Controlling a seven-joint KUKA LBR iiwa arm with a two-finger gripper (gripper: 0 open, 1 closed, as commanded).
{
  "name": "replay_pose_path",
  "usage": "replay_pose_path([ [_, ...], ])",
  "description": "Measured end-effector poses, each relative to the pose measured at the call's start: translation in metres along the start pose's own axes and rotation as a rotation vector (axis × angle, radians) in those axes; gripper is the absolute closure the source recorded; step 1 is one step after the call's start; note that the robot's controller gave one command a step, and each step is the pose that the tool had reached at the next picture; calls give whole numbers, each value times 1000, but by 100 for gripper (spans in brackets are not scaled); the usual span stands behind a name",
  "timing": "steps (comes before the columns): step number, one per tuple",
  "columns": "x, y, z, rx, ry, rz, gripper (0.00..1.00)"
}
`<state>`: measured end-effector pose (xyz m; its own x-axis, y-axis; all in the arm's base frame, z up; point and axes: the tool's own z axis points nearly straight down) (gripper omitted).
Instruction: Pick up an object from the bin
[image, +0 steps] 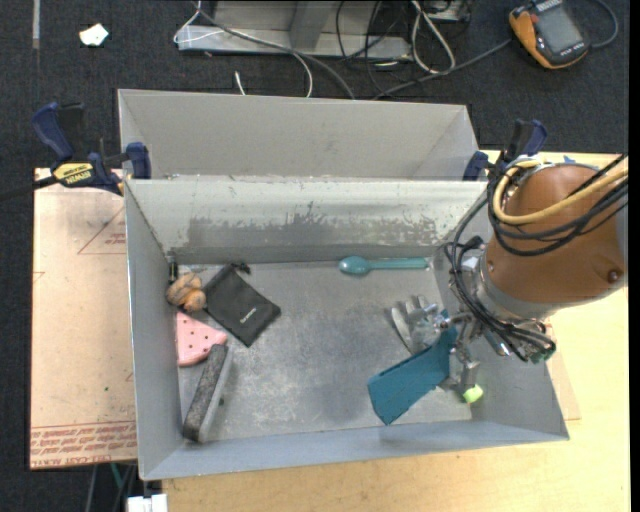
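Blue sheet (405, 388) lies flat-ish in the bin's (300, 215) front right part, one end toward the front wall, the other end up under the gripper (442, 340). We read the gripper as low in the right half, right over that upper end, touching it or just beside it; we can't say which. We cannot tell how far the gripper is open, or whether it has hold of anything: the wrist and cables hide that. A small green bit (472, 394) sits just beside the sheet's right edge, near the gripper too. Everything else is well apart: teal spoon (380, 265) at the back wall, black pouch (240, 305), tan lump (185, 290), pink piece (195, 340) and grey bar (207, 392) on the left side. We judge the step as the reach/grasp stage, nothing visibly lifted. The next move, as we see it, calls for a firm close on the sheet's raised end, then a straight lift clear of the right wall. The sheet looks thin, so an edge grip may slip; the green bit could get nudged.
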<state>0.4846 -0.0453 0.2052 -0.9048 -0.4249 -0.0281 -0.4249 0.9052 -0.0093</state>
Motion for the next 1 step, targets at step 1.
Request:
replay_pose_path([
  [1, 0, 1, -26, -4, 5, 1, 100],
])
